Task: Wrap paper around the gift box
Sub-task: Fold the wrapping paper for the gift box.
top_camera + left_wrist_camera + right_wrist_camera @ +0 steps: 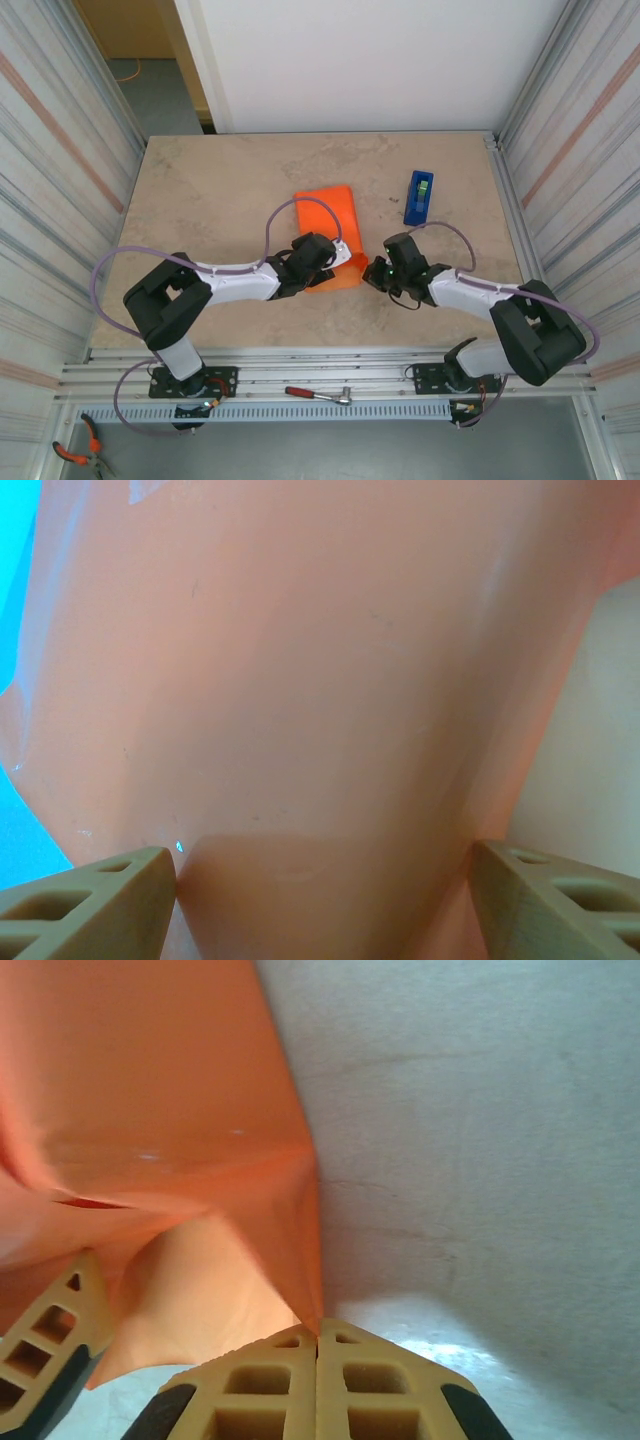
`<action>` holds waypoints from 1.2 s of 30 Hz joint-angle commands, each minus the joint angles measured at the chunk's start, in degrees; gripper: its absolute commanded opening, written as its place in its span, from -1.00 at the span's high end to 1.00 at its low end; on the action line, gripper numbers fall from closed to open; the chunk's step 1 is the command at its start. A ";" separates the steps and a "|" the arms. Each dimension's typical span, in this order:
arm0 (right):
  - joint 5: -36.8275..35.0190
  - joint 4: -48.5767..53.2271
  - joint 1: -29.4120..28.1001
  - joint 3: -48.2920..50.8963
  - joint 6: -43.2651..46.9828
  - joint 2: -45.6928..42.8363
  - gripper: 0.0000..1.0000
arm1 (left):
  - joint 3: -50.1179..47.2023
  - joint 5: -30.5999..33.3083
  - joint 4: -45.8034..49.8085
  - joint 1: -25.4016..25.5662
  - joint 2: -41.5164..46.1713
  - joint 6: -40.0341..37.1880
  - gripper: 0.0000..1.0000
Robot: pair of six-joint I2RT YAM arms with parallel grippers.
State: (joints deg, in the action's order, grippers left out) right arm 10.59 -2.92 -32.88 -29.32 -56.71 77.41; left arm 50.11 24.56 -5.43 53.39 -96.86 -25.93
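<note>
Right gripper (318, 1332) is pinched tight, fingertips together on the near right corner of the orange paper (150, 1110), and the sheet climbs away from that pinch in a sharp fold. Left gripper (325, 905) stands wide, a finger (95, 900) on each side of a box-shaped lump under the paper. Both are pressed against the sheet, so it's clamping the covered bulk across its width. From above, the two grippers meet at the near end of the bundle, the left one over it, the right one just beside its corner. The bundle sits about mid-tabletop (220, 190), a touch toward the near edge. A blue tape dispenser (418, 196) stands well apart, toward the far right corner.
</note>
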 commanded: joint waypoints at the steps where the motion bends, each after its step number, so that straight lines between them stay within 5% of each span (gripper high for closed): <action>1: 0.31 -1.04 -1.49 -2.98 0.81 0.70 1.00 | -0.89 -0.49 0.38 0.58 -0.64 -0.70 -0.54; 20: -2.18 -13.41 -6.18 -7.59 -2.55 13.59 1.00 | -0.80 -0.62 0.31 1.06 -0.87 -0.60 -0.55; 25: -1.68 -15.95 -6.81 -7.38 -3.58 15.94 0.36 | -0.86 -0.61 0.33 1.12 -0.72 -0.69 -0.54; 36: -0.63 -13.66 -6.45 -4.79 -2.93 10.57 0.26 | -0.95 -0.48 0.47 1.31 -0.69 -0.70 -0.54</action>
State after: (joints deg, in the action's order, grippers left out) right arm 9.04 -16.08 -39.24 -34.85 -59.72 91.64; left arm 50.09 24.58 -5.67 53.76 -96.86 -25.85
